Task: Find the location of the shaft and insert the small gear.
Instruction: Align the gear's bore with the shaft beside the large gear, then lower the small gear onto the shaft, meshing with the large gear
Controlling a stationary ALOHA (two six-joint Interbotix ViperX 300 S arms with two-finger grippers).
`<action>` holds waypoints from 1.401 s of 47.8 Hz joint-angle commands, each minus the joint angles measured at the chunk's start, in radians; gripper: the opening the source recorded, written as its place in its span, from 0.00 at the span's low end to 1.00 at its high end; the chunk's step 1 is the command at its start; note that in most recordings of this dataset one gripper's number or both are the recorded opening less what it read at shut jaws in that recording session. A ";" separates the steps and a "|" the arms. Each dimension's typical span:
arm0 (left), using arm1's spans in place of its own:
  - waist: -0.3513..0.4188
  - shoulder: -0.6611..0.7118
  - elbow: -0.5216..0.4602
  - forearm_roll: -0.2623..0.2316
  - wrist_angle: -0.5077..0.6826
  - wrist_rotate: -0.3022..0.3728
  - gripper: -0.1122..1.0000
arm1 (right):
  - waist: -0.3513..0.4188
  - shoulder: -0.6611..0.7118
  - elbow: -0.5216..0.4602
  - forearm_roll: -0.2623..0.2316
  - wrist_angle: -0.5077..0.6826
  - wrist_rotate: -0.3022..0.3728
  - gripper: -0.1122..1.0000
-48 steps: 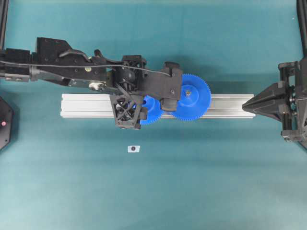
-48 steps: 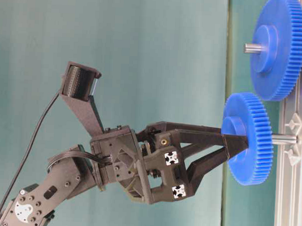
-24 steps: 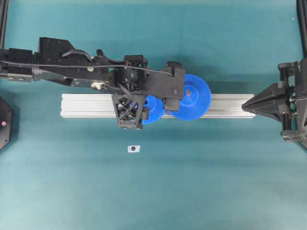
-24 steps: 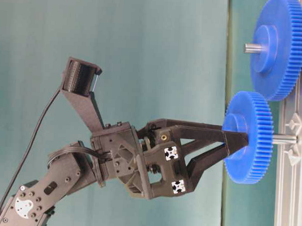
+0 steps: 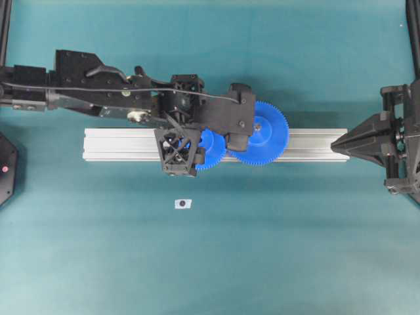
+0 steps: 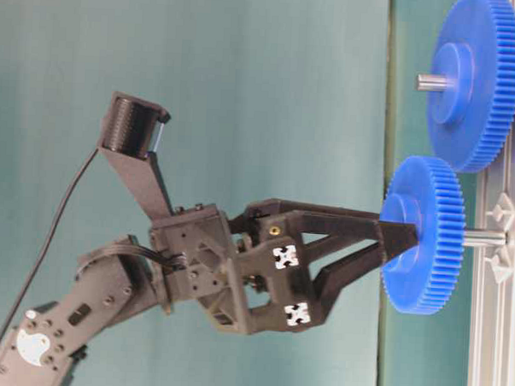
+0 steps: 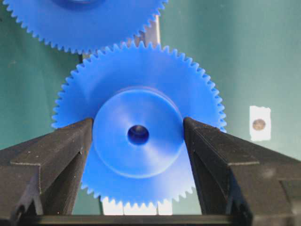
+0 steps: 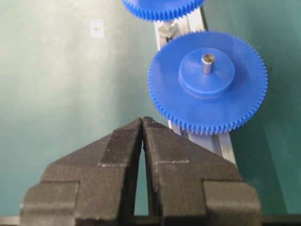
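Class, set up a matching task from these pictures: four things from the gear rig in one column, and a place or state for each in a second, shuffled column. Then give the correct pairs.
Column 1
1. small gear
2. larger gear
3. right gripper
4. white sticker

Column 2
A. lying flat on the green table, apart from the rail
B. fingers together, holding nothing
C. seated with a metal pin showing through its hub
D. hub between the left gripper's fingers

Pairs: 1-D, 2-C, 3-B, 4-A
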 commanded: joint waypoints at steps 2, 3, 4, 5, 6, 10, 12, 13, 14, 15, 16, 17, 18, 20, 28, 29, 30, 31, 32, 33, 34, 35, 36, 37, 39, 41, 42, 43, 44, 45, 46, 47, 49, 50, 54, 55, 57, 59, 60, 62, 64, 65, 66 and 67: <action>0.000 -0.025 -0.066 0.005 0.049 -0.002 0.76 | -0.002 0.003 -0.006 0.002 -0.011 0.011 0.21; 0.000 -0.025 -0.074 0.005 0.060 -0.002 0.76 | 0.000 0.003 -0.006 0.002 -0.011 0.011 0.21; 0.000 -0.025 -0.081 0.005 0.072 0.000 0.76 | -0.002 0.003 -0.006 0.000 -0.012 0.011 0.21; 0.000 -0.026 -0.087 0.005 0.083 0.002 0.76 | 0.000 0.003 -0.005 0.002 -0.012 0.011 0.21; 0.000 -0.026 -0.095 0.005 0.094 0.005 0.76 | 0.000 0.003 -0.005 0.002 -0.012 0.011 0.21; 0.011 -0.034 -0.107 0.005 0.129 0.011 0.76 | 0.000 0.003 -0.005 0.002 -0.014 0.011 0.21; 0.020 -0.038 -0.103 0.005 0.143 0.011 0.76 | 0.000 0.003 -0.005 0.002 -0.014 0.011 0.21; 0.021 -0.040 -0.100 0.005 0.147 0.011 0.76 | 0.000 0.003 -0.005 0.002 -0.012 0.011 0.21; 0.026 -0.043 -0.095 0.005 0.149 0.011 0.76 | -0.002 0.003 -0.005 0.002 -0.012 0.011 0.21; 0.028 -0.044 -0.087 0.005 0.150 0.011 0.76 | 0.000 0.003 -0.005 0.002 -0.012 0.011 0.21; 0.029 -0.048 -0.084 0.005 0.152 0.012 0.76 | -0.002 0.003 -0.005 0.000 -0.012 0.011 0.21; 0.031 -0.051 -0.078 0.005 0.150 0.012 0.76 | -0.002 0.003 -0.005 0.002 -0.012 0.011 0.21; 0.032 -0.054 -0.074 0.005 0.149 0.014 0.76 | -0.002 0.003 -0.005 0.002 -0.014 0.011 0.21; 0.035 -0.061 -0.063 0.005 0.146 0.020 0.75 | 0.000 0.003 -0.005 0.002 -0.014 0.011 0.21; 0.038 -0.089 -0.018 0.005 0.089 0.011 0.73 | -0.002 0.003 -0.003 0.002 -0.014 0.011 0.21; 0.038 -0.094 -0.009 0.005 0.075 0.008 0.72 | 0.000 0.003 -0.003 0.002 -0.014 0.011 0.21; 0.037 -0.094 -0.005 0.005 0.067 0.006 0.71 | -0.002 0.003 -0.003 0.002 -0.014 0.011 0.21; 0.038 -0.095 0.002 0.005 0.058 0.006 0.70 | -0.002 0.003 -0.003 0.002 -0.014 0.011 0.21; 0.038 -0.097 0.006 0.005 0.051 0.005 0.69 | 0.000 0.003 -0.003 0.002 -0.014 0.011 0.21; 0.038 -0.097 0.011 0.005 0.044 0.002 0.68 | 0.000 0.003 -0.003 0.000 -0.014 0.011 0.21; 0.038 -0.095 0.014 0.005 0.037 -0.002 0.67 | 0.000 0.003 -0.003 0.002 -0.014 0.011 0.21; 0.037 -0.094 0.017 0.005 0.032 -0.005 0.66 | 0.000 0.003 -0.003 0.002 -0.014 0.011 0.21; 0.038 -0.091 0.020 0.005 0.025 -0.008 0.64 | 0.000 0.003 -0.003 0.002 -0.014 0.011 0.21; 0.038 -0.091 0.021 0.005 0.018 -0.012 0.63 | 0.000 0.003 -0.003 0.002 -0.014 0.011 0.21; 0.038 -0.087 0.025 0.005 0.005 -0.021 0.60 | 0.000 0.003 -0.002 0.000 -0.014 0.011 0.21; 0.037 -0.080 0.026 0.005 -0.006 -0.031 0.56 | 0.000 0.003 -0.002 0.002 -0.014 0.011 0.21; 0.038 -0.072 0.028 0.005 -0.011 -0.034 0.54 | 0.000 0.003 -0.002 0.002 -0.014 0.011 0.21; 0.038 -0.067 0.029 0.005 -0.015 -0.034 0.53 | 0.000 0.003 0.000 0.002 -0.014 0.011 0.21; 0.037 -0.063 0.029 0.005 -0.018 -0.035 0.51 | 0.000 0.003 -0.002 0.002 -0.014 0.011 0.21; 0.038 -0.058 0.029 0.005 -0.021 -0.038 0.50 | -0.002 0.003 0.000 0.000 -0.014 0.011 0.21; 0.038 -0.055 0.028 0.005 -0.020 -0.038 0.48 | -0.002 0.003 0.000 0.002 -0.014 0.011 0.21; 0.037 -0.051 0.026 0.005 -0.020 -0.038 0.46 | 0.000 0.003 0.000 0.002 -0.014 0.011 0.21; 0.037 -0.049 0.023 0.005 -0.020 -0.038 0.44 | -0.002 0.003 0.000 0.002 -0.014 0.011 0.21; 0.037 -0.049 0.021 0.005 -0.020 -0.037 0.43 | 0.000 0.003 0.000 0.002 -0.014 0.011 0.21; 0.037 -0.052 0.023 0.005 -0.020 -0.035 0.41 | 0.000 0.003 0.000 0.002 -0.014 0.011 0.21; 0.037 -0.052 0.026 0.005 -0.020 -0.034 0.41 | -0.002 0.003 0.000 0.002 -0.014 0.011 0.21; 0.037 -0.052 0.032 0.003 -0.020 -0.034 0.41 | -0.002 0.003 0.000 0.002 -0.015 0.011 0.21; 0.037 -0.051 0.038 0.005 -0.018 -0.034 0.41 | -0.002 0.003 0.002 0.002 -0.020 0.011 0.21; 0.037 -0.051 0.040 0.005 -0.018 -0.035 0.41 | -0.002 0.003 0.003 0.002 -0.023 0.011 0.21; 0.035 -0.052 0.043 0.003 -0.018 -0.041 0.41 | 0.000 0.003 0.005 0.002 -0.028 0.011 0.21; 0.034 -0.054 0.044 0.005 -0.017 -0.044 0.41 | -0.002 0.003 0.005 0.002 -0.029 0.011 0.21; 0.034 -0.055 0.044 0.005 -0.012 -0.046 0.41 | 0.000 0.003 0.005 0.002 -0.031 0.011 0.21; 0.032 -0.057 0.046 0.003 -0.008 -0.046 0.41 | -0.002 0.003 0.005 0.002 -0.031 0.011 0.21; 0.032 -0.058 0.049 0.003 -0.003 -0.049 0.41 | -0.002 0.003 0.005 0.002 -0.029 0.011 0.21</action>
